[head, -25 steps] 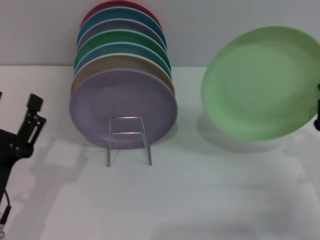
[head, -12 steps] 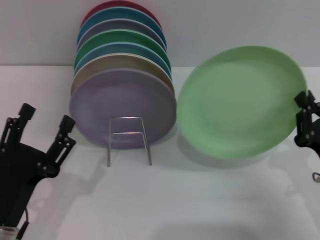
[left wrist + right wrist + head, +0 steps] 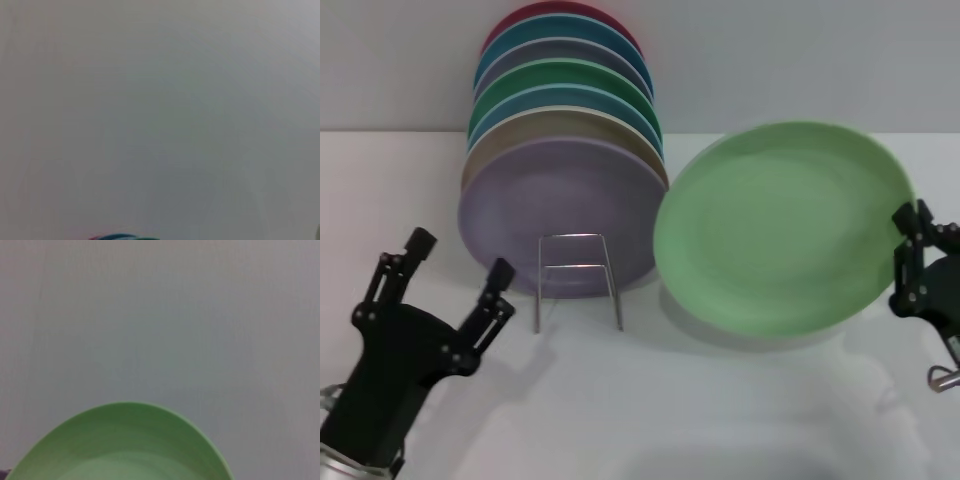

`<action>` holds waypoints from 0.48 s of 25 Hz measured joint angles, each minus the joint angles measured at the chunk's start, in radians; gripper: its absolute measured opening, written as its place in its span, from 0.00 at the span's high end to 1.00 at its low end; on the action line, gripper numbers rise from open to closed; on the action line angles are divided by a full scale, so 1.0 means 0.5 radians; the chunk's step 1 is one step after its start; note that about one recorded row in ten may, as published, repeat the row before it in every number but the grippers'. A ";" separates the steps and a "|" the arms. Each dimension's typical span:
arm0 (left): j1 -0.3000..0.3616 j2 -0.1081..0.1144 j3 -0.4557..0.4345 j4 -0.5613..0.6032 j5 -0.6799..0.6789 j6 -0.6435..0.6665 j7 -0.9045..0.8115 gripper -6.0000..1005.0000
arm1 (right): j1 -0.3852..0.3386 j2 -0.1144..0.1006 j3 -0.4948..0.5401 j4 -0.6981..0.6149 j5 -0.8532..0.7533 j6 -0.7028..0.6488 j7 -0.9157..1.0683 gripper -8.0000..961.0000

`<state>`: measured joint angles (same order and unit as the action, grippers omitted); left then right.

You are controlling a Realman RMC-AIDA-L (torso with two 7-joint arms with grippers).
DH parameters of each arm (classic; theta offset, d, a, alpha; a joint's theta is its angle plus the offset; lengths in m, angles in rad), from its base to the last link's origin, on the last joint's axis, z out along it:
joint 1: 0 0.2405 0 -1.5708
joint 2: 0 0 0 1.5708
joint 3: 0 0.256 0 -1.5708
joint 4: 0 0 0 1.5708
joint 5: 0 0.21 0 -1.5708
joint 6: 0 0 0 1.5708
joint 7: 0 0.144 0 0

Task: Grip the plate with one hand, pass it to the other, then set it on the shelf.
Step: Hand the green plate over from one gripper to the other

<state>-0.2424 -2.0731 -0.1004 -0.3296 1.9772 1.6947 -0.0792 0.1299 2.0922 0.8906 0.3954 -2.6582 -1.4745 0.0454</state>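
Note:
The pale mint-green plate [image 3: 785, 225] hangs tilted in the air right of the rack, its left rim close to the stacked plates. My right gripper [image 3: 910, 255] is shut on its right rim. The plate's far edge shows in the right wrist view [image 3: 120, 445]. My left gripper [image 3: 458, 268] is open and empty, raised at the front left, left of the wire shelf [image 3: 577, 280]. The shelf's looped front stand rests on the table before the lilac plate [image 3: 565, 215].
Several coloured plates [image 3: 565, 110] stand on edge in the shelf behind the lilac one, up to the back wall. The white table [image 3: 670, 400] stretches in front. The left wrist view shows mostly blank wall.
My right gripper has carried the mint-green plate leftward and lower, toward the rack. My left gripper has sunk and moved rightward toward the rack, fingers spread.

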 joint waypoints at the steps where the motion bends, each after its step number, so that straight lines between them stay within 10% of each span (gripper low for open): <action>1: 0.003 0.002 0.000 -0.026 0.000 -0.024 0.056 0.16 | -0.023 0.000 -0.060 0.050 0.052 0.016 -0.062 0.97; 12: -0.012 0.001 0.074 -0.067 0.000 -0.134 0.209 0.17 | -0.065 0.000 -0.963 0.362 1.011 -0.059 -0.847 0.97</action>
<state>-0.2485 -2.0727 -0.0633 -0.3631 1.9773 1.6276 0.0253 0.0973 2.0924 0.4089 0.5763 -2.1529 -1.5039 -0.3780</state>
